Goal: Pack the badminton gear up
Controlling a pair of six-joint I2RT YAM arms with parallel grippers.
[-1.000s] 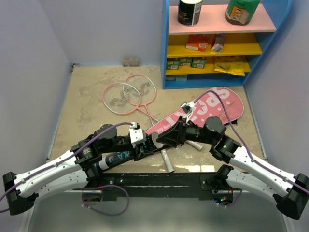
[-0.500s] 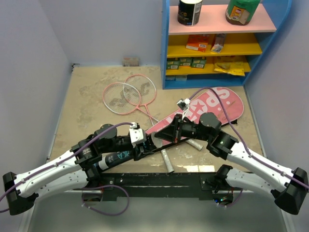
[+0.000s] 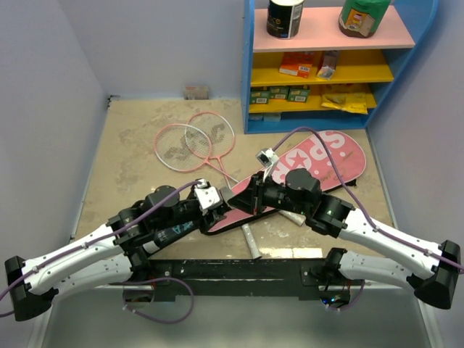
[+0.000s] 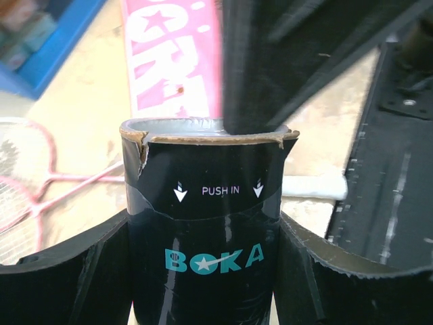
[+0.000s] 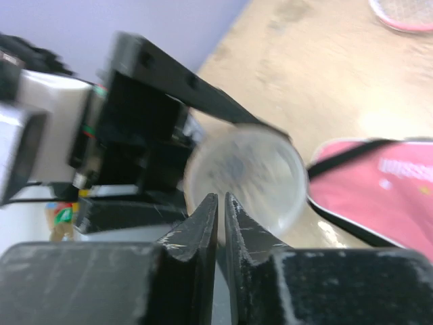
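Left wrist view: we clamp the tube (image 4: pixel 203 176) in our left claw (image 4: pixel 203 227) above the table's (image 3: pixel 130 174) near middle. Its mouth faces our right claw (image 5: pixel 220 217) for loading, whose fingers (image 5: pixel 203 227), pressed together, sit at the rim.

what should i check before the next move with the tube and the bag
1. Left hand grips the black tube: ok, a finger on each side.
2. Tube mouth uncapped: ok.
3. Right hand lined up with the mouth: ok, fingertips right in front of it.
4. Right hand free: ok, fingers almost closed, nothing seen between them.
5. Shuttlecock inside the tube: cannot tell, interior blurred.
6. Rackets inside the pink bag: not ok, both lie outside it.
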